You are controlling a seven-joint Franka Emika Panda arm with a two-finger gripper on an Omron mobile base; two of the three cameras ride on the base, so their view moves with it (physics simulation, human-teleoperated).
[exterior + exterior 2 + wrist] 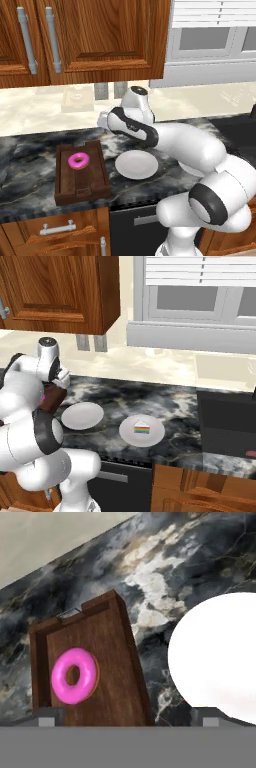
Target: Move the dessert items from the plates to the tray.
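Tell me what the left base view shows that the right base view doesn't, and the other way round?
Left base view alone: the pink donut lying whole in the brown tray, and a pale block at the back wall. Right base view alone: the rainbow cake wedge on its plate. Both share the bare white plate beside the tray, the marble counter and the robot's white arm.
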